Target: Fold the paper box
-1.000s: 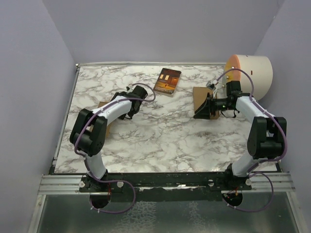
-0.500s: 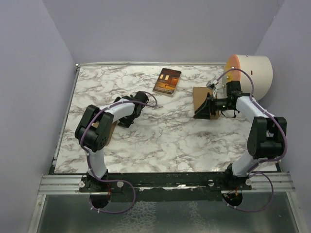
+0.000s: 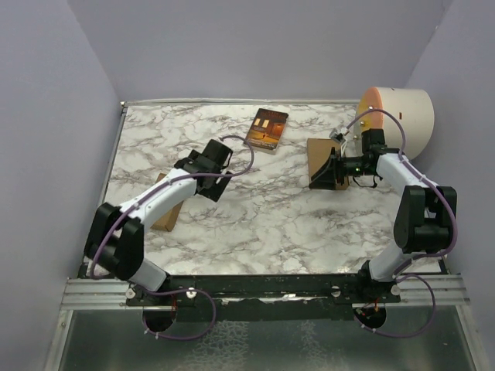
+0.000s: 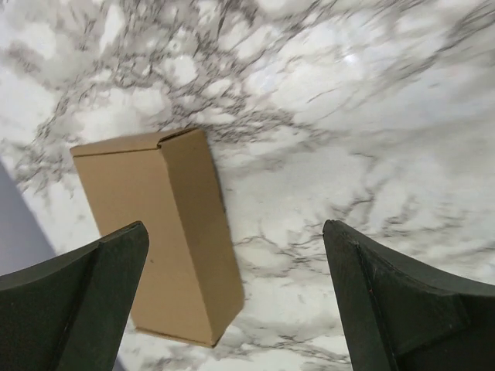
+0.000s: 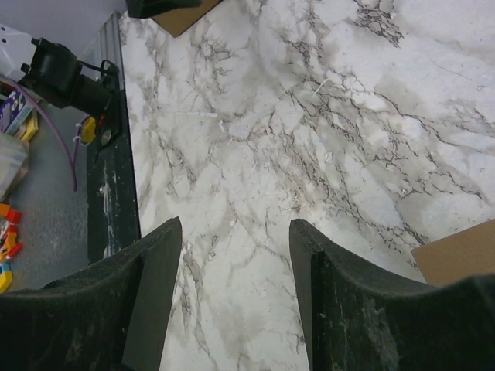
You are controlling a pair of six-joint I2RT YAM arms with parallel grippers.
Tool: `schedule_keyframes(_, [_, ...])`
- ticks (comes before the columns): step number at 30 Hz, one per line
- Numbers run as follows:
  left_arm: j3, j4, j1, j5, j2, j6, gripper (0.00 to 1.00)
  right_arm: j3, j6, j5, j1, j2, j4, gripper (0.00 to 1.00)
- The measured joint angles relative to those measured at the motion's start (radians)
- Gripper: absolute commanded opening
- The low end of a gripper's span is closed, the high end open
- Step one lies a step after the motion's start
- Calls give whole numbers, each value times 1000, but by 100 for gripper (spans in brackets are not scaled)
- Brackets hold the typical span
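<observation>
The paper box [image 4: 155, 224] is lying on the surface [image 3: 271, 216] under the left forearm, long axis near-to-far. The spread left tool [image 4: 236, 255] is hovering nearest; the right tool [image 5: 232, 301], also spread, is sitting well apart.

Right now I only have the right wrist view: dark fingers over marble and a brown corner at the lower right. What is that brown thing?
Observer: From above it is a piece of brown cardboard lying on the right side of the table, partly covered by the right gripper.
Operator: Where is the left gripper?
Observer: The left gripper hangs above the table left of centre, jaws wide open with nothing between them.
Operator: Anything near it?
Observer: A slim brown carton, its end flap closed, lies flat near the table's left edge.
</observation>
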Motion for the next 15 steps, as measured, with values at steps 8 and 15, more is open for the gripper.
schedule_keyframes(8, [-184, 367, 24, 375, -327, -140, 99, -16, -11, 26, 0, -45, 11, 66])
schedule_keyframes(15, [-285, 667, 112, 688, -352, -373, 99, -56, 4, 164, 0, -252, 120, 100])
